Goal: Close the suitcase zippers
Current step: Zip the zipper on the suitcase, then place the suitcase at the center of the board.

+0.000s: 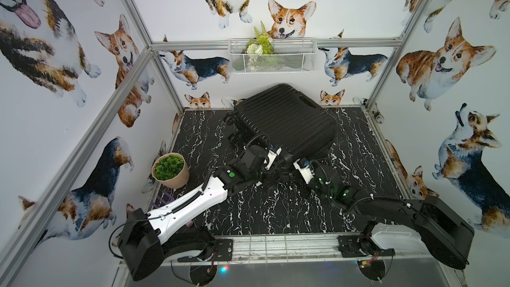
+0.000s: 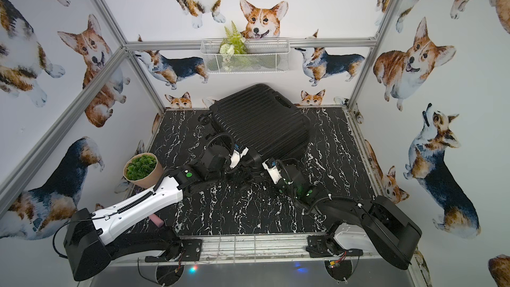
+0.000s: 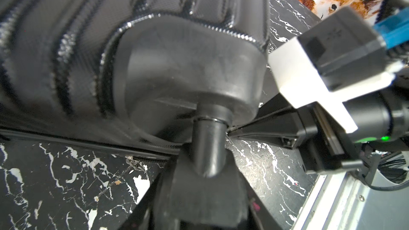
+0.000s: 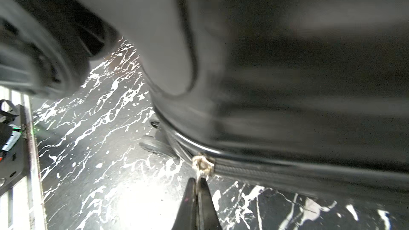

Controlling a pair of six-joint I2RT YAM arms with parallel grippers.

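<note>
suitcase (image 1: 284, 120): on table (image 1: 276, 211), back-centre | plant pot (image 1: 170, 171): left of it | basket (image 1: 292, 59): behind, above

Suitcase (image 1: 287, 122) glossy ribbed plastic; zipper pull (image 4: 202, 165) shiny metal; tabletop (image 1: 262, 211) scratched marble-look.

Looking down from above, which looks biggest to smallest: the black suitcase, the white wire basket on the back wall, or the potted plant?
1. suitcase
2. wire basket, though it hangs higher, nearer the camera
3. potted plant

Black marbled tabletop (image 1: 248, 211) carries the suitcase (image 1: 287, 120) and potted plant (image 1: 169, 169).
</note>
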